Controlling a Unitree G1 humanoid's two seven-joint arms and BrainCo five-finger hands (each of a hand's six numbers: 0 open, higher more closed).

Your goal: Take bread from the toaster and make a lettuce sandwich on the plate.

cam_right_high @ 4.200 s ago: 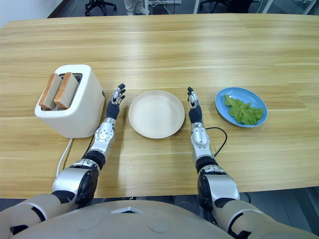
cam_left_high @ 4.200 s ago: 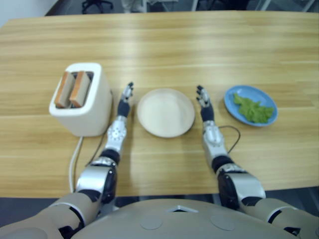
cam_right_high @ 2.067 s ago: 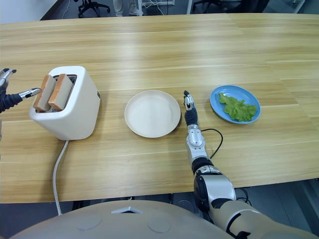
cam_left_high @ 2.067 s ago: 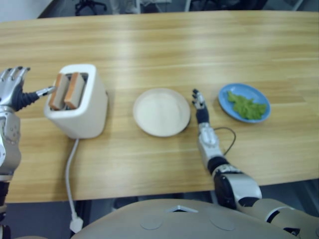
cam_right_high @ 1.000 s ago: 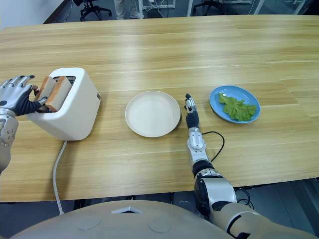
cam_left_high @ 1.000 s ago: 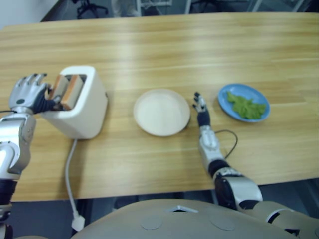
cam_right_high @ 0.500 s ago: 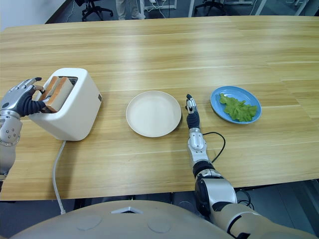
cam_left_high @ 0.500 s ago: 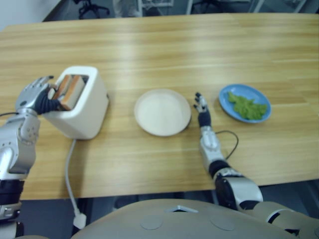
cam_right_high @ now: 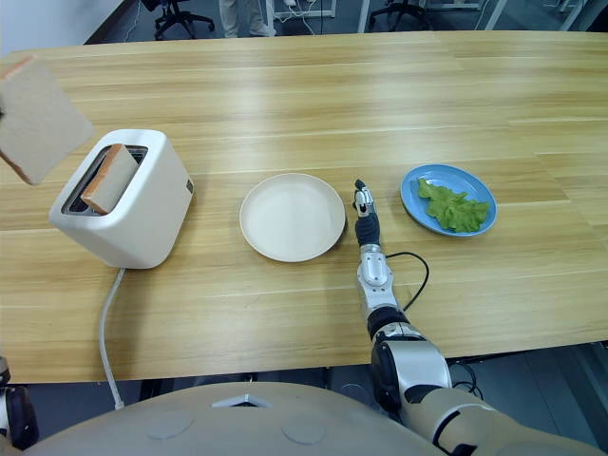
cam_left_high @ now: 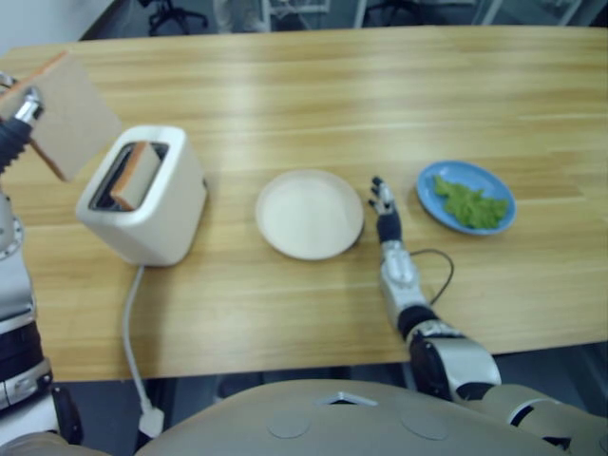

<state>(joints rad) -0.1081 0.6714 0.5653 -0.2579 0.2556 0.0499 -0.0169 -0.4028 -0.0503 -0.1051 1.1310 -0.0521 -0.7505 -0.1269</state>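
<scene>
left hand (cam_left_high: 12, 141) tight on a bread slice (cam_left_high: 74, 112) high beside the toaster (cam_left_high: 160, 217); right hand (cam_left_high: 386, 211) flat beside the plate (cam_left_high: 309, 215)

Wide wooden table (cam_right_high: 380, 85), dark floor (cam_right_high: 201, 23), office chair base (cam_right_high: 169, 11), white wall (cam_right_high: 43, 17)

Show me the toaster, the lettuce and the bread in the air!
toaster (cam_right_high: 138, 217): right eye view, white side wall.
lettuce (cam_right_high: 454, 205): right eye view, middle of leaves.
lifted bread (cam_right_high: 40, 119): right eye view, flat face.

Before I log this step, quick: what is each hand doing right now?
Left hand: shut on the bread slice, held up left of the toaster.
Right hand: open, empty, on the table by the plate.
</scene>
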